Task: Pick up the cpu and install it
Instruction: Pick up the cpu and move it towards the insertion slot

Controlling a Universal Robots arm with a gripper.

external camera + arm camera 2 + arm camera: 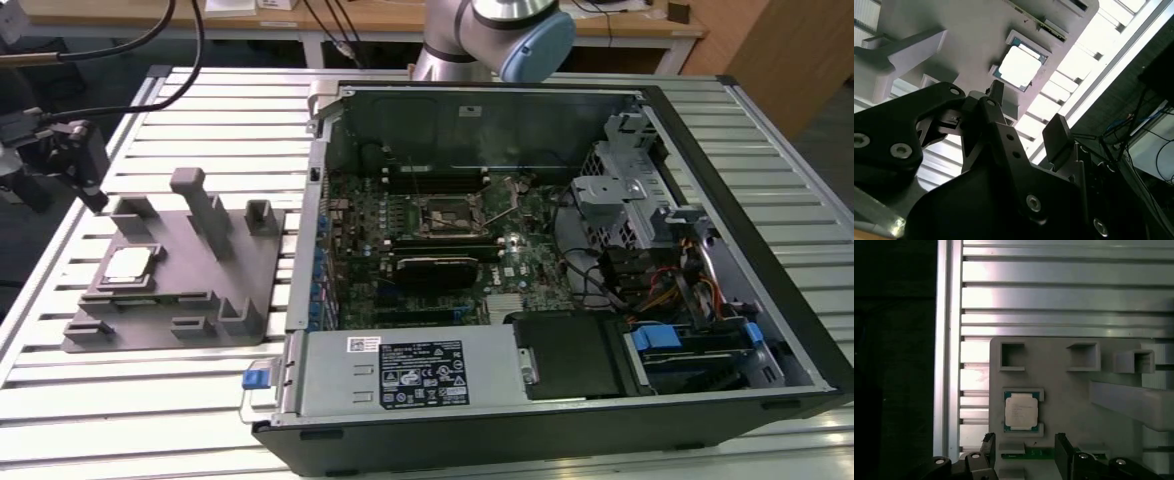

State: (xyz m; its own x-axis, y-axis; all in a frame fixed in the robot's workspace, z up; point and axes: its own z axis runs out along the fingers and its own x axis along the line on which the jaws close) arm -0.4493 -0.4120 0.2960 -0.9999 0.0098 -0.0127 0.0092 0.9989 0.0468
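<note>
Misalignment is the hazard: the tool, part open and empty, hangs over the grey holder near the cpu, which lies flat in its pocket, silver lid up, near-square without a clear long axis, so off-centre fingers could catch the pocket's lips and tip it

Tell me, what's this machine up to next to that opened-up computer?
A robot arm is working on moving a cpu into the open computer case. At this moment the chip lies flat in its pocket on the grey holder, which sits on the table at the exterior view's left of the case. The gripper hovers over the holder near the chip, open and holding nothing. The chip has not been picked up yet.
</note>
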